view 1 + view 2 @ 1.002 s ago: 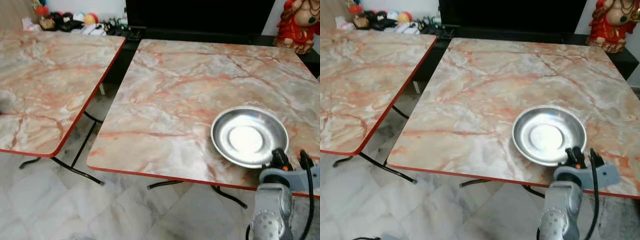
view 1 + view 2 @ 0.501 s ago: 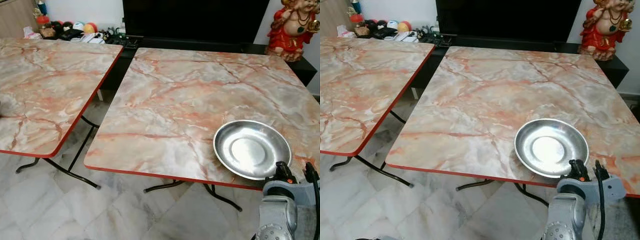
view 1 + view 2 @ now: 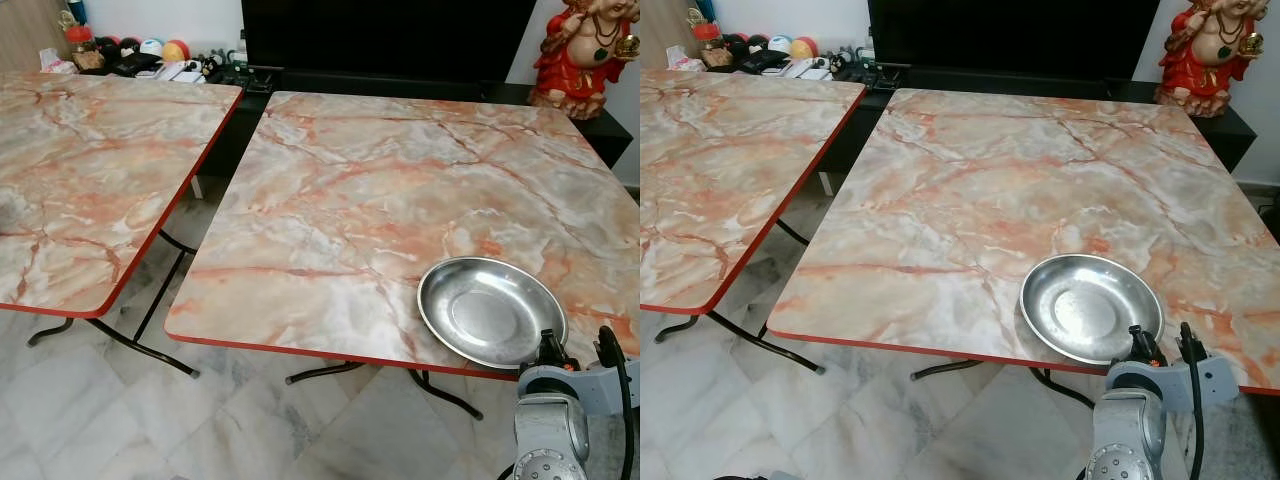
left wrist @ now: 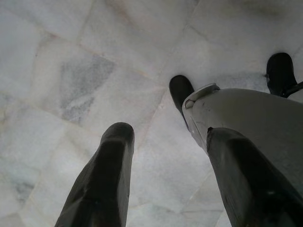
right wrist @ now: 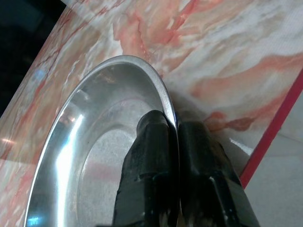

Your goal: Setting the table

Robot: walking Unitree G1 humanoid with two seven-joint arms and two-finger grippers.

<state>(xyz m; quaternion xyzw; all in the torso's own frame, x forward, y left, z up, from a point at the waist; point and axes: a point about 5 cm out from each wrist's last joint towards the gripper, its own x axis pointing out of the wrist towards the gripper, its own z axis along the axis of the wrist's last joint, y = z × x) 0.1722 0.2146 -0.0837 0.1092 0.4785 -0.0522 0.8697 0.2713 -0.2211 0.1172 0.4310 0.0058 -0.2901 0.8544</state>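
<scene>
A round steel plate (image 3: 490,312) lies on the marble-patterned table (image 3: 380,180), close to its red front edge on the right side. My right gripper (image 5: 173,120) is shut on the plate's near rim, one black finger inside the rim and one outside. In the left eye view the right gripper (image 3: 552,350) sits just below the plate, at the end of the silver forearm. My left gripper (image 4: 168,137) hangs open over the pale marble floor with nothing between its fingers.
A second marble-patterned table (image 3: 90,170) stands to the left, with a gap of floor and black folding legs between the two. Behind are a dark cabinet (image 3: 380,40), a red figurine (image 3: 580,50) at the back right, and balls and small items (image 3: 150,55) at the back left.
The view has shifted, showing more of the room behind. The plate, held by my right gripper, has come nearer to the table's front edge.
</scene>
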